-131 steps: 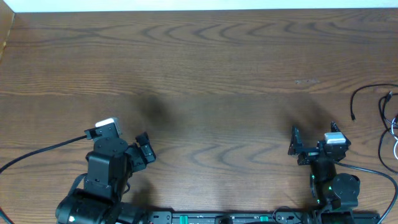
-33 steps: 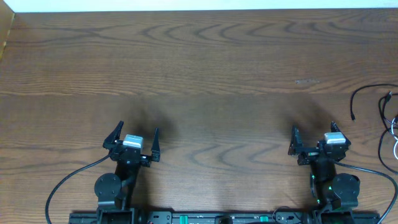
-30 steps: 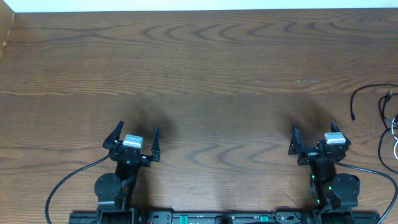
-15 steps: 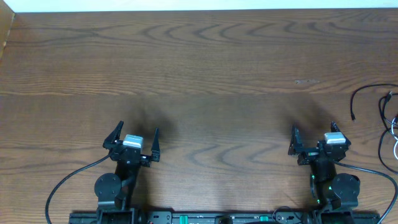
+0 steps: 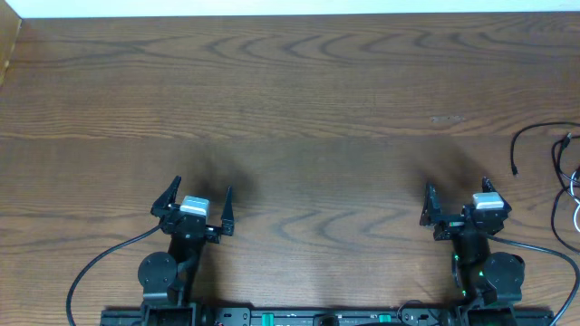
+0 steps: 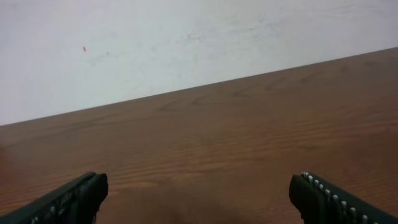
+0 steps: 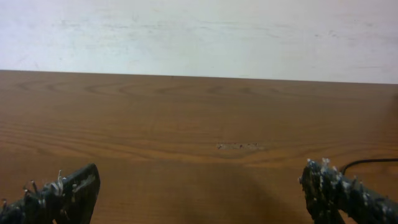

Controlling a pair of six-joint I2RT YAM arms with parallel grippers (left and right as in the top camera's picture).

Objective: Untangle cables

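Note:
The cables lie at the table's far right edge in the overhead view: a thin black cable point(image 5: 535, 134) curves in a loop, another black one point(image 5: 560, 172) runs beside it, and a bit of white cable point(image 5: 577, 214) shows at the frame edge. My right gripper point(image 5: 458, 192) stands open left of them, apart from them, with nothing between its fingers. In the right wrist view point(image 7: 199, 196) a short piece of black cable point(image 7: 368, 162) shows past the right finger. My left gripper point(image 5: 201, 188) is open and empty at the front left; its wrist view point(image 6: 199, 200) shows only bare wood and the white wall.
The brown wooden table point(image 5: 299, 100) reaches to a white wall point(image 7: 199, 31) at the back. Thick black arm wires point(image 5: 100, 263) trail along the front edge by the arm bases.
Since the earliest frame my left arm has turned from a pose angled to the right at the front left corner to face straight ahead. Nothing has moved in the last second.

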